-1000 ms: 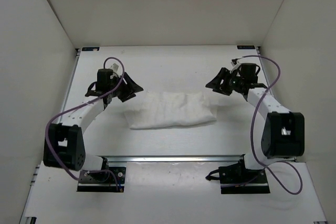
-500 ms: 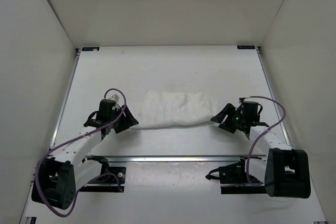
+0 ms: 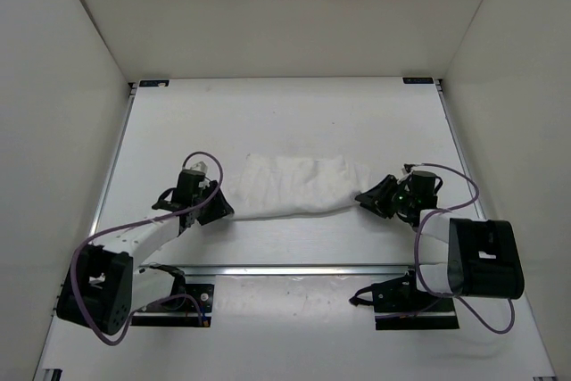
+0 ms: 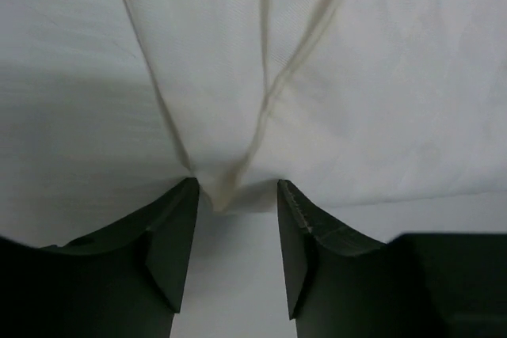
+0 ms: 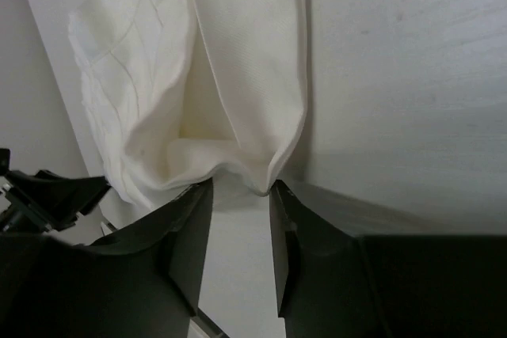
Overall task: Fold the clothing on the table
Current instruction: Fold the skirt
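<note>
The clothing [image 3: 299,186], soft white creased fabric with stitched seams, pokes its near-left corner into my left end effector [image 4: 237,195], whose dark jaws stand apart without pinching it. A near-right fold fills my right end effector's [image 5: 242,189] narrower gap; I cannot tell whether it is gripped. The garment lies mid-counter [image 3: 294,113]. A second ago both end effectors were at its far corners.

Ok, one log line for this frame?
stage: corner grasp | left gripper: open, clothing corner between tips | right gripper: astride opposite corner, grip unclear | table: clothing lying crumpled
</note>
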You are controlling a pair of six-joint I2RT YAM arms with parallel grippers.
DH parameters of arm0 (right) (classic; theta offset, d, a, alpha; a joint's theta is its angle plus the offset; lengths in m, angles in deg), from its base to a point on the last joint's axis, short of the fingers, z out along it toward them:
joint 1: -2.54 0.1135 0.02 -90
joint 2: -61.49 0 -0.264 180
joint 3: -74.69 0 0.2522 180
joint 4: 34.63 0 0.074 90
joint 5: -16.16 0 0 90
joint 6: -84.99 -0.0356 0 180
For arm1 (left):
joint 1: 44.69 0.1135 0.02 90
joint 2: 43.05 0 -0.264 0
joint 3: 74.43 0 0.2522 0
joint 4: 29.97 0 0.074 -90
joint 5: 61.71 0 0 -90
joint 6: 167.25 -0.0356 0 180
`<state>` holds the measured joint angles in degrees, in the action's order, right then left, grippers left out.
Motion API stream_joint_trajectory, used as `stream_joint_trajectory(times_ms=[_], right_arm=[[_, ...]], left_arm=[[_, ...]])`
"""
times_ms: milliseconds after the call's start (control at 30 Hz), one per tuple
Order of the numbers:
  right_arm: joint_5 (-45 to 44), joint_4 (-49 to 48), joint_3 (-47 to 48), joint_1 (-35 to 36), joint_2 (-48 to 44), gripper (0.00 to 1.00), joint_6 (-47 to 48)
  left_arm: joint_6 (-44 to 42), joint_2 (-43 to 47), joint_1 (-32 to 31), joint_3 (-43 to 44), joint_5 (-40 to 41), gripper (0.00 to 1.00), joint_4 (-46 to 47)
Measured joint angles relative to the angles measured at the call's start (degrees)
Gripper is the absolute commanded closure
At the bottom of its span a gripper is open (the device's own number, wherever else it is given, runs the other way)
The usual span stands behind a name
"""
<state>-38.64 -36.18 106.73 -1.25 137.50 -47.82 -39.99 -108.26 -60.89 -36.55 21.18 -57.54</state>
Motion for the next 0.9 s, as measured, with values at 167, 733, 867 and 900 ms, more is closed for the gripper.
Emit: stream_joint_trajectory(times_ms=[167, 733, 867, 900], right_arm=[[-1.0, -0.1, -1.0, -0.6, -0.3, 1.00, -0.8], [-3.4, 11.1, 5.1, -6.0, -14.7, 0.12, 2.3], [-3.5, 10.7, 0.3, -5.6, -14.5, 0.21, 0.3], [-3.6, 10.6, -0.5, -5.6, -14.4, 0.21, -0.3]], left_arm=[[-1.0, -5.6, -0.2, 1.1, 1.7, 1.00, 3.9], [0.7, -19.8, -6.8, 10.4, 0.2, 1.00, 11.3], [1.2, -18.8, -6.8, 8.9, -0.2, 1.00, 12.5], [1.3, -18.6, -6.8, 8.6, -0.3, 1.00, 12.7]])
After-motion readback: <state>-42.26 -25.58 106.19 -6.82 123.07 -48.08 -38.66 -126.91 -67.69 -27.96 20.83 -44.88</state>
